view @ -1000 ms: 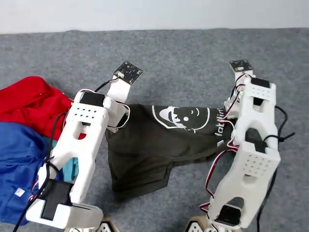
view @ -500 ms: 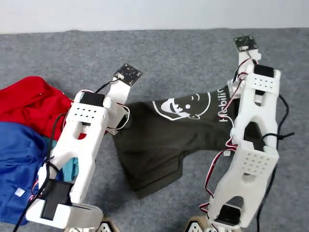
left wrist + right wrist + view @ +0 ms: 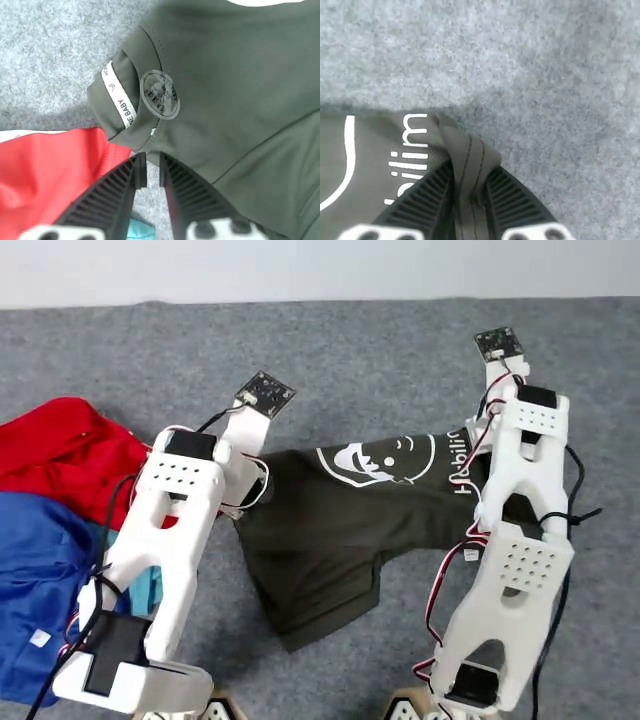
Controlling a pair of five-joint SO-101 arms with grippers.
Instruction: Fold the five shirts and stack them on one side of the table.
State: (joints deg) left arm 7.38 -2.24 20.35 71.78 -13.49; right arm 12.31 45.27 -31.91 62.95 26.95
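The dark olive T-shirt (image 3: 330, 530) lies print side up on the grey table (image 3: 380, 360), between the arms. The right gripper (image 3: 470, 186) has its jaws clamped on a bunched, stitched edge fold. The left gripper (image 3: 149, 172) has its jaws almost closed, empty above the collar edge beside the red shirt (image 3: 45, 170).

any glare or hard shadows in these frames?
High view: even light, no glare on the dark shirt. Left wrist view: soft shadow band on the carpet beside the collar. Right wrist view: soft shadow on carpet along the shirt's edge.

Blue shirt (image 3: 40, 570) cut off at the edge, teal cloth (image 3: 150, 590) mostly hidden under the left arm (image 3: 170, 540)
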